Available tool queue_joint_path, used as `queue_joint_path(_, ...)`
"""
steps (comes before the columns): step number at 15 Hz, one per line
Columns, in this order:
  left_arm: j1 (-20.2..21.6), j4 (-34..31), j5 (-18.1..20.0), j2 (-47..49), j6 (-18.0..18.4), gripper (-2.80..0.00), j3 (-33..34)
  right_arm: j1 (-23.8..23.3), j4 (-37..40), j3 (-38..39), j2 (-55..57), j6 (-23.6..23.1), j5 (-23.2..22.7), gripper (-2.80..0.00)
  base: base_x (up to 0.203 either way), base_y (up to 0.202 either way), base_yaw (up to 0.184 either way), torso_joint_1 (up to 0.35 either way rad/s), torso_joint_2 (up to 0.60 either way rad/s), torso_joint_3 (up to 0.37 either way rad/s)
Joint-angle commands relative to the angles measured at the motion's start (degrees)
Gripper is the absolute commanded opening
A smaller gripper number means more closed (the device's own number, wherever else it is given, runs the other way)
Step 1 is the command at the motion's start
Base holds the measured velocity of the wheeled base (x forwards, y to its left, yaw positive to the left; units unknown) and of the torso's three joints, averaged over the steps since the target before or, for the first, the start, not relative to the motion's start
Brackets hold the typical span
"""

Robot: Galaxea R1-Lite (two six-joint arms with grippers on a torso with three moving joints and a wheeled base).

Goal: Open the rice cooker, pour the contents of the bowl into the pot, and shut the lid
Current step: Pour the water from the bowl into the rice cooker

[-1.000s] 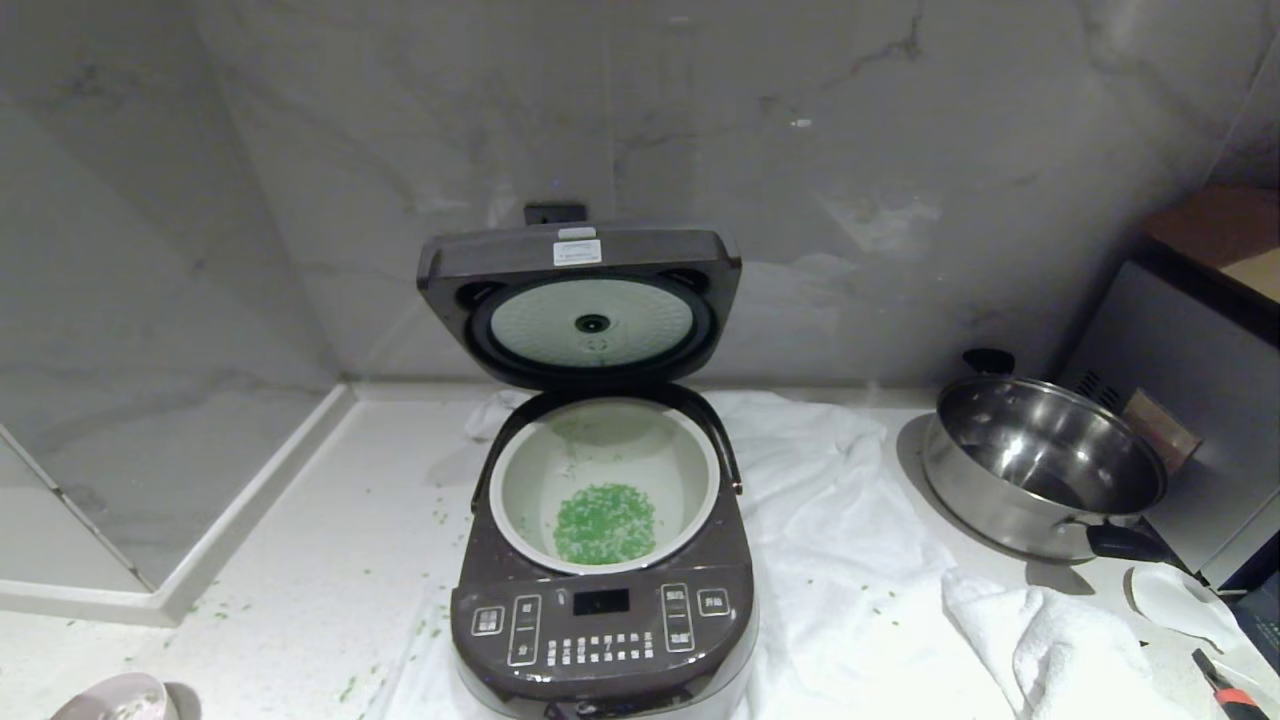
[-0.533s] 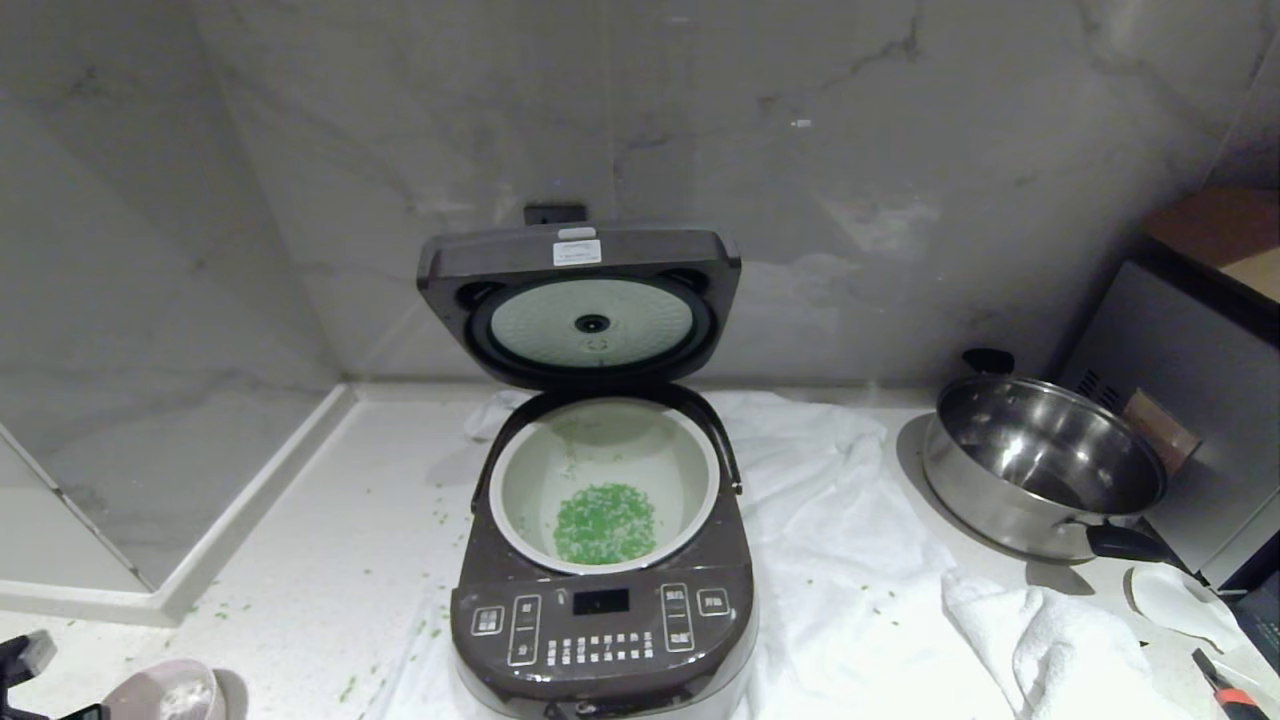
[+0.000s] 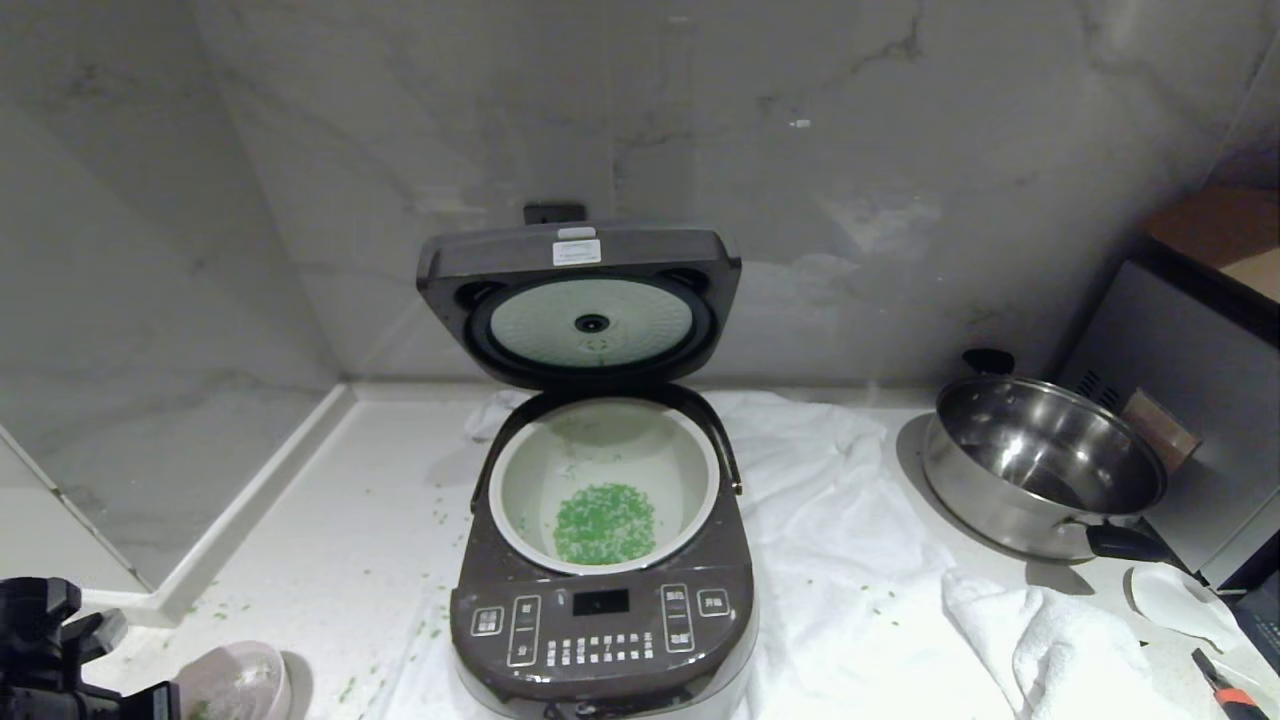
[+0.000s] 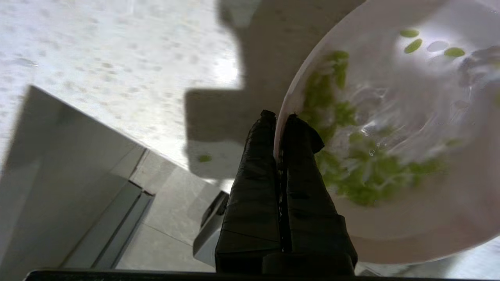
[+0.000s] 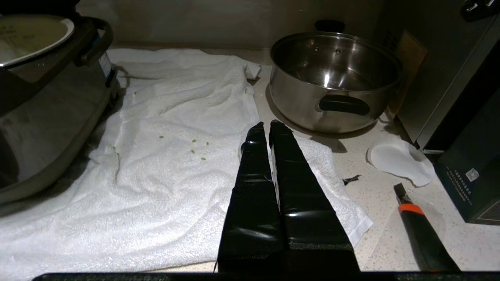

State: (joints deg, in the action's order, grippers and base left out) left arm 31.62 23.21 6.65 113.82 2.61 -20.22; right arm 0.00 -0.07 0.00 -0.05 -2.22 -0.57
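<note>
Currently left hand (image 4: 279, 117) pinches the rim of the bowl (image 3: 235, 683) at the desk's (image 3: 330, 560) near-left, cooker (image 3: 600, 560) lid (image 3: 580, 300) up, greens (image 3: 604, 522) in pot (image 3: 520, 500); right hand (image 5: 267, 128) closed, empty.

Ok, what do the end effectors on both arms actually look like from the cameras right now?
Both match: the left end effector and right end effector each have two long, flat fingers that taper toward the tips, wrapped in glossy black material with visible creases. In the head view the left one shows as a bulky black assembly with angular housings. No cables or markings are visible.
</note>
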Motion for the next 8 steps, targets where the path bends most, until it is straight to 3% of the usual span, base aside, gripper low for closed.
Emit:
queue_joint_path(1,-4.50,0.35,-0.24,-1.66,-2.96,-2.80,0.24,0.00,-0.01,0.15,0.05,0.64,0.22,-2.80,0.000,0.000,0.000,0.000,0.00,0.000)
queue_joint_path(8,-10.30,0.08,-0.50,-3.22,-6.94,-2.80,-0.70,0.09,0.25,0.00,0.05,0.64,0.22,-2.80,0.000,0.000,0.000,0.000,0.00,0.000)
